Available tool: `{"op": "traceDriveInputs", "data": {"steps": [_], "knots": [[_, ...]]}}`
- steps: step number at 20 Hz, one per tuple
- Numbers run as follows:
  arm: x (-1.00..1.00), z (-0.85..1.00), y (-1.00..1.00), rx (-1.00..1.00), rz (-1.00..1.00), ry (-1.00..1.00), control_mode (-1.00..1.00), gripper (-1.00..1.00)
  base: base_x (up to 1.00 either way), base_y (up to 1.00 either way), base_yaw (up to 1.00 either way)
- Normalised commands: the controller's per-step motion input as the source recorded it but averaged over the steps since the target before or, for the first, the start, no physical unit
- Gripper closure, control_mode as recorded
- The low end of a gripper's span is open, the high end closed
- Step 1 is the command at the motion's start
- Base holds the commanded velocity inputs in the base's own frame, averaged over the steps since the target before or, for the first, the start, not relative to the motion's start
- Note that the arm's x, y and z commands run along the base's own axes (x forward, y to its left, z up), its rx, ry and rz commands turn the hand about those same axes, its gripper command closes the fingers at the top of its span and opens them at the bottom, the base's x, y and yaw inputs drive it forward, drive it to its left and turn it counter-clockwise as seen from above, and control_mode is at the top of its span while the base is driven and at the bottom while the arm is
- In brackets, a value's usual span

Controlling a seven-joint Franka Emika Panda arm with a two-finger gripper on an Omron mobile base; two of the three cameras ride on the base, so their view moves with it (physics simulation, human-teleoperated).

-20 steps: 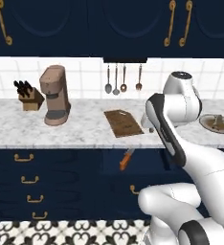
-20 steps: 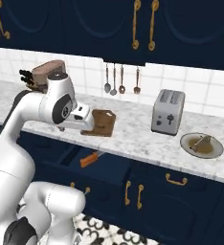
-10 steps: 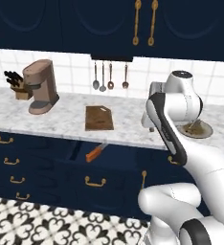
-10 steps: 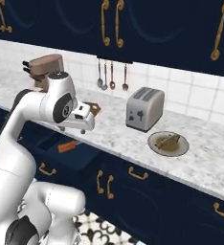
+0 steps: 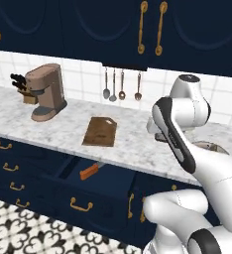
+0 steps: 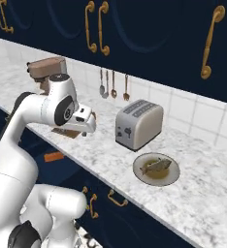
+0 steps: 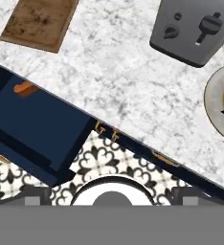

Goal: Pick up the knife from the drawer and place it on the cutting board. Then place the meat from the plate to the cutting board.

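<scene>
The drawer (image 5: 95,186) stands pulled open below the table (image 5: 138,144), the knife (image 5: 89,171) lying inside. Beyond it the cutting board (image 5: 100,131) lies bare. The meat (image 6: 156,165) rests on the plate (image 6: 143,176) beside the toaster (image 6: 138,124). The pincer is wide open.

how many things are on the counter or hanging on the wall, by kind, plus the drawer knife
Orange-handled knife in the open navy drawer: 1
Dark-brown wooden cutting board: 1
Brown coffee machine: 1
Tan knife block: 1
Hanging utensils: 4
Silver toaster: 1
Round plate with meat: 1
Grey container: 1
Total: 11
</scene>
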Motion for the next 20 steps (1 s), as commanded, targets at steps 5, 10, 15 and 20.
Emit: {"op": "traceDriveInputs", "data": {"steps": [5, 10, 15, 20], "knots": [[0.0, 0.0, 0.0, 0.0, 0.0, 0.0, 1.0, -1.0, 0.24, -0.45, 0.34], [0.0, 0.0, 0.0, 0.0, 0.0, 0.0, 1.0, -1.0, 0.08, -0.33, 0.25], [-0.04, -0.28, 0.09, 0.05, 0.0, 0.14, -1.0, -1.0, 0.0, 0.0, 0.02], [0.05, -0.99, 0.77, 0.0, 0.13, 0.5, -1.0, -1.0, 0.0, 0.0, 0.0]]}}
